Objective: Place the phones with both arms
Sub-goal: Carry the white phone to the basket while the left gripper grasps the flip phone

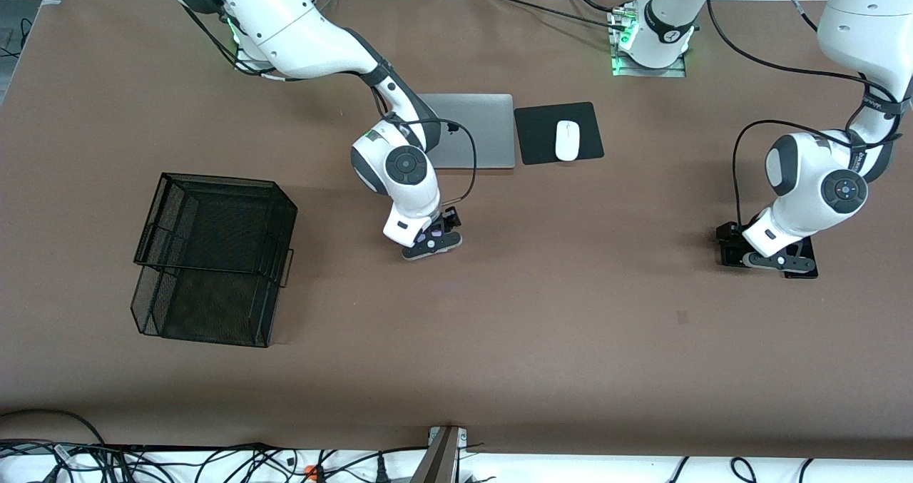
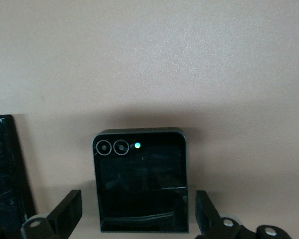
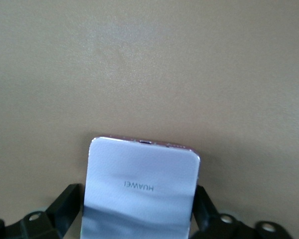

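Two arms reach down to a brown bench [image 1: 570, 340] at once. Toward the right arm's end stands a black wire basket [image 1: 214, 258], well apart from both grippers. Nearer the bases' edge lie a closed silver laptop [image 1: 478, 130] and, beside it, a white mouse [image 1: 568, 140] on a black pad [image 1: 538, 135]; the right arm's wrist overlaps the laptop's corner in the front view. The right gripper [image 1: 432, 245] is low at mid-bench, its fingers [image 3: 65, 206] open on either side of the lilac phone [image 3: 142, 194], a pale, glossy squarish slab with rounded corners and a HUAWEI mark. The left gripper [image 1: 774, 260] is low toward the left arm's end, fingers [image 2: 67, 214] spread apart on either side of the small black phone [image 2: 141, 181] without touching it; that phone lies flat, squarish, with two round lenses and a small lit dot along one edge. Just beside it lies the long black phone [image 2: 5, 169], mostly hidden under the arm in the front view.
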Controlling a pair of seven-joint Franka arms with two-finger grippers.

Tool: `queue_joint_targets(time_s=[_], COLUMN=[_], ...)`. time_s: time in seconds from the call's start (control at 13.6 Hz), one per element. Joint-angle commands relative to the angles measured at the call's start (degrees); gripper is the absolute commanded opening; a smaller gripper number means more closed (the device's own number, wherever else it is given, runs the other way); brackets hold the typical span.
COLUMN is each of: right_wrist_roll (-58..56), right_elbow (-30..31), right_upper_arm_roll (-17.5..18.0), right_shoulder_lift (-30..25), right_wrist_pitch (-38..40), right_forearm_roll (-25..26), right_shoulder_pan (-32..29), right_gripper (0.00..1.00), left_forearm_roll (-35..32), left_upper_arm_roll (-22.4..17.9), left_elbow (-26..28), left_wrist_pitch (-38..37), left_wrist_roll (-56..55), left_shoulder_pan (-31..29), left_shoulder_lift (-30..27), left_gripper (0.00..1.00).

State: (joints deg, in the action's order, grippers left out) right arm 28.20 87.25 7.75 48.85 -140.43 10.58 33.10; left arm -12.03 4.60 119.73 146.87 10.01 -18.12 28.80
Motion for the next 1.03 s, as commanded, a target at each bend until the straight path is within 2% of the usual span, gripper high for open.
queue_joint_targets(time_s=[0.0, 0.07, 0.15, 0.29, 0.66, 0.81, 0.95], right_wrist_roll=[-0.3, -0.3, -0.7, -1.1, -1.6, -7.3, -13.0], right_elbow=[-0.6, -0.5, -0.6, -0.7, -0.9, -0.2, 4.9], right_upper_arm_roll=[-0.7, -0.7, -0.8, -1.7, -2.7, -7.8, -14.0], right_shoulder_lift=[0.5, 0.5, 0.2, -2.7, -18.2, -23.1, -28.0], right_wrist_pitch=[-1.4, -1.4, -1.3, 1.5, 22.4, 30.6, 32.6], right_forearm_roll=[1.4, 1.4, 1.3, 0.6, 0.5, 0.5, -0.2], right_shoulder_pan=[0.1, 0.0, -0.3, -1.5, -10.8, -11.4, -11.5], right_gripper=[0.51, 0.15, 0.00, 0.00, 0.00, 0.00, 0.00], left_forearm_roll=[1.4, 1.4, 1.4, 1.4, 1.3, 1.3, 1.3], left_upper_arm_roll=[6.9, 8.3, 8.6, 8.6, 8.8, 8.8, 8.8], left_elbow=[2.0, 2.0, 2.0, 2.1, 2.0, 2.0, 2.0], left_wrist_pitch=[1.6, 2.2, 2.7, 3.3, 4.8, 5.6, 5.9], left_wrist_roll=[0.7, 0.4, 0.4, 0.0, -1.5, -1.5, -1.5], left_shoulder_pan=[-8.1, -9.6, -10.2, -10.2, -10.0, -10.0, -10.1], left_shoulder_lift=[-0.8, -0.4, -0.1, 0.4, 1.6, 2.1, 2.6], left_gripper=[1.00, 1.00, 1.00, 1.00, 1.00, 1.00, 1.00])
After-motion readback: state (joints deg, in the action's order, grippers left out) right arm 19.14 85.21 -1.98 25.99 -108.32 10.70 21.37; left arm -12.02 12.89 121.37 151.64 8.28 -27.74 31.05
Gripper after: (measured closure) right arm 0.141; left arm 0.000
